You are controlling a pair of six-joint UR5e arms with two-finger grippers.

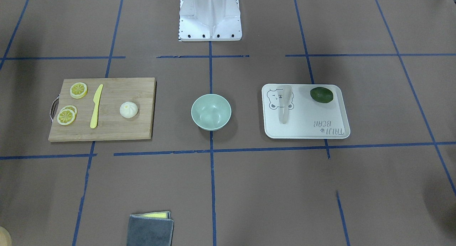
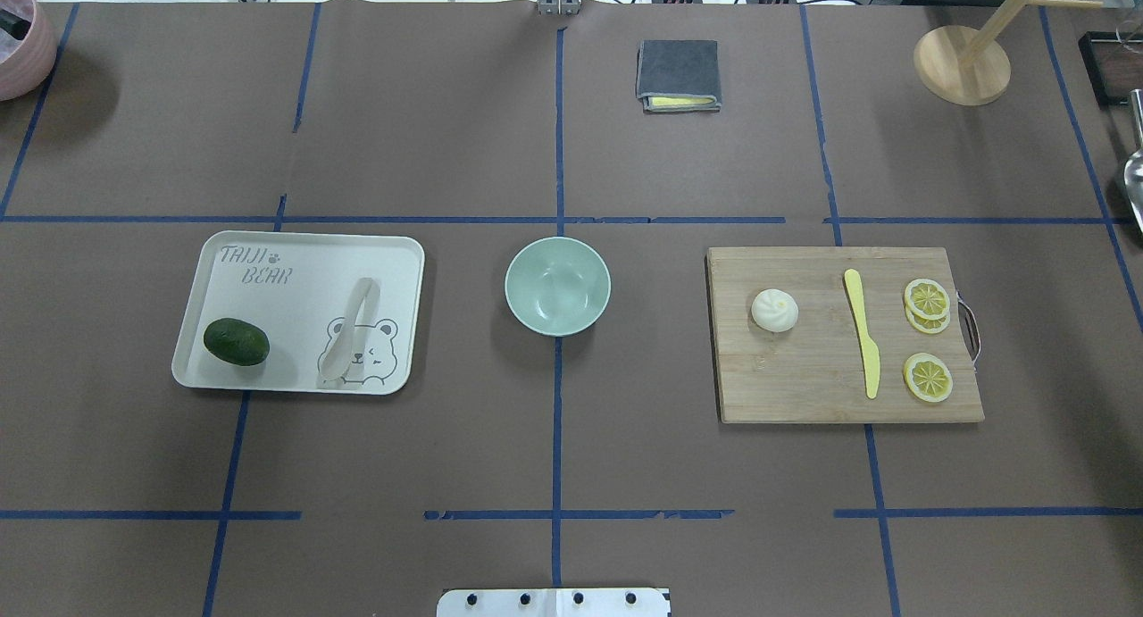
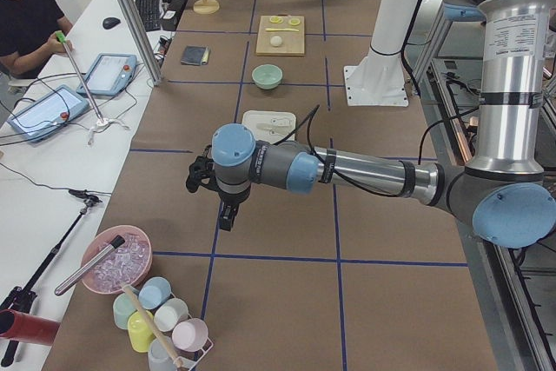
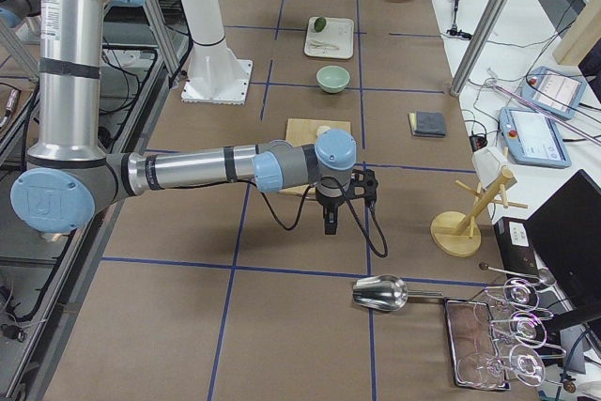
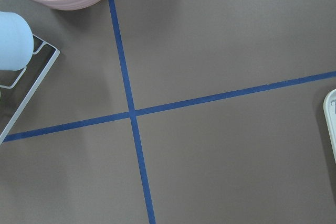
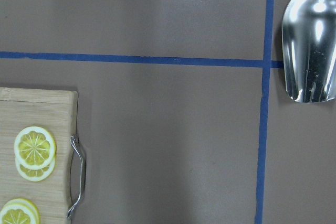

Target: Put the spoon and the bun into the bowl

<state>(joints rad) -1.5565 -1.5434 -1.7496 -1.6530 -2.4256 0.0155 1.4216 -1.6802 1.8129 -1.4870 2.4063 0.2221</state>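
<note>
Left end effector (image 3: 226, 220), right end effector (image 4: 330, 226); well apart from bowl (image 2: 557, 286)

I have 2 arms stretched out. My left arm (image 3: 365, 173) holds its forearm level, reaching away from the base, with the wrist bent so the left gripper (image 3: 225, 215) points straight down. My right arm (image 4: 188, 172) is posed the same way, and the right gripper (image 4: 329, 221) also points down. From these side views I cannot tell how either gripper's jaws stand.
</note>
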